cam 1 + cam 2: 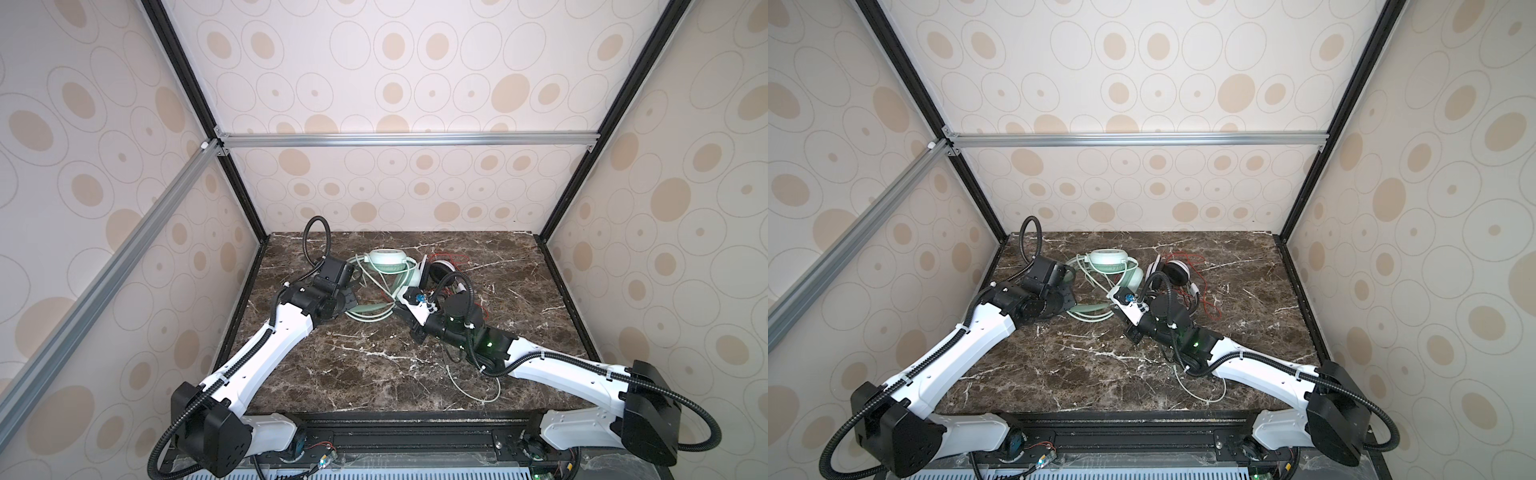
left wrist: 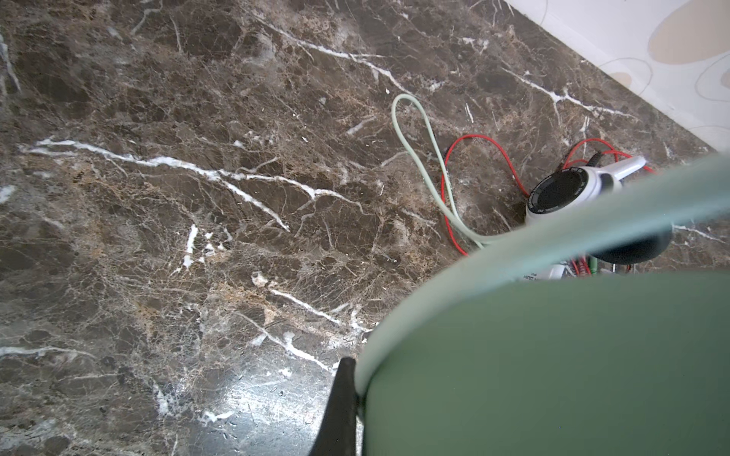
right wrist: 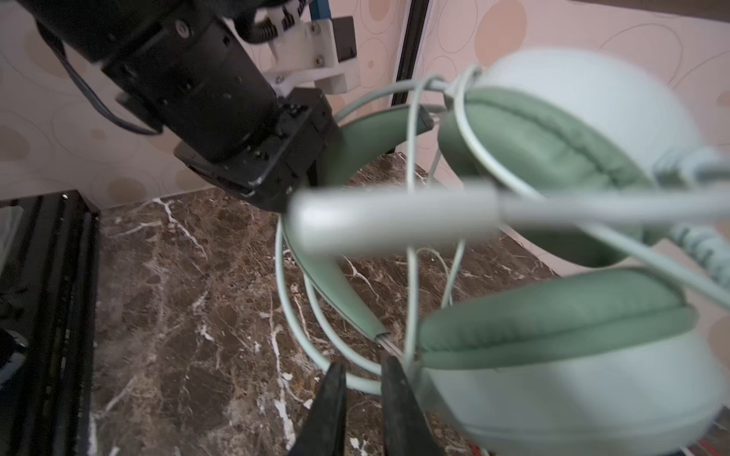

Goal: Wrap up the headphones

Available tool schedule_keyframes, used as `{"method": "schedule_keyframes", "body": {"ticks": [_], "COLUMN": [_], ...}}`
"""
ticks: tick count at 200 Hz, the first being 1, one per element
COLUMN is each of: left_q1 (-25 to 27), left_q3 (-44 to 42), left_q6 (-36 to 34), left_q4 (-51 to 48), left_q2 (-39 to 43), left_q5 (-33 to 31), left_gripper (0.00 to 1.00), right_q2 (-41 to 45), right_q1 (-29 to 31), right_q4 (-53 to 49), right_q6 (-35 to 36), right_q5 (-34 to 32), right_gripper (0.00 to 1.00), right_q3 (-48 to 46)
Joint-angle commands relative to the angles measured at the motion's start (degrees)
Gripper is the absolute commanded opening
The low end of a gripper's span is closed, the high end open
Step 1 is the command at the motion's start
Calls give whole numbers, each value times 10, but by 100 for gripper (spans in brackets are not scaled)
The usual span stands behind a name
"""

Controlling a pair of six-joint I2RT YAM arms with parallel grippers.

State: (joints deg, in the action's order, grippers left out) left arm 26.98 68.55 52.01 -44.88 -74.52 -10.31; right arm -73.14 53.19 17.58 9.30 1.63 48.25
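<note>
The mint green headphones (image 1: pixel 388 259) (image 1: pixel 1108 259) hang above the middle of the marble table, with their pale green cable (image 3: pixel 312 335) looped round the headband (image 3: pixel 347 158). My left gripper (image 1: pixel 352 302) (image 2: pixel 355 395) is shut on that headband (image 2: pixel 553 355); only one black finger (image 2: pixel 341 406) shows. Raised beside an ear cup (image 3: pixel 553 323) is my right gripper (image 1: pixel 397 307) (image 3: pixel 363 367). Its jaws stand a little apart, and the cable crosses the gap without being pinched. To the right of the mint pair lie the white-and-black headphones (image 1: pixel 440 270) (image 1: pixel 1177 272) and their red cable (image 1: pixel 1208 307) (image 2: pixel 474 138).
A loose end of pale green cable (image 1: pixel 478 386) (image 1: pixel 1204 386) trails under the right arm toward the table's front edge. Patterned walls close in the table (image 1: pixel 353 374) at the back and on both sides. A black rail (image 1: pixel 415 432) runs along the front.
</note>
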Motion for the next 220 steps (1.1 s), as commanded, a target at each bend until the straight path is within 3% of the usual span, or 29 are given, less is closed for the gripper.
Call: {"method": "schedule_keyframes", "body": {"ticks": [1, 11, 35, 57, 76, 92, 116, 149, 185, 220], "left_q1": [-3, -9, -29, -48, -55, -56, -58, -59, -59, -59], "left_q3": [36, 45, 63, 93, 136, 181, 238, 281, 326, 359], "left_q6": [14, 9, -2, -15, -26, -32, -34, -39, -58, -71], "left_q4": [20, 15, 11, 7, -4, -20, -40, -24, -11, -33], "left_q2": [-7, -13, -20, -20, -24, -32, -46, -53, -70, -93], "left_q5": [-9, 0, 28, 63, 85, 97, 112, 130, 157, 153], "left_gripper": [0, 0, 0, 0, 0, 0, 0, 0, 0, 0], "right_q2": [59, 90, 185, 284, 329, 318, 246, 73, -138, -309], "right_q1": [9, 9, 6, -8, -65, -145, -246, -255, -256, -255], "right_q4": [-21, -51, -116, -144, -186, -214, -162, -52, 86, 116], "right_q6": [-12, -14, -24, -49, -85, -128, -180, -174, -184, -212], "right_q5": [18, 26, 31, -12, -23, 27, 154, 277, 302, 357], "right_gripper": [41, 49, 50, 55, 55, 54, 54, 58, 60, 55], "right_q3": [19, 14, -14, -65, -93, -102, -118, -77, 15, 155]}}
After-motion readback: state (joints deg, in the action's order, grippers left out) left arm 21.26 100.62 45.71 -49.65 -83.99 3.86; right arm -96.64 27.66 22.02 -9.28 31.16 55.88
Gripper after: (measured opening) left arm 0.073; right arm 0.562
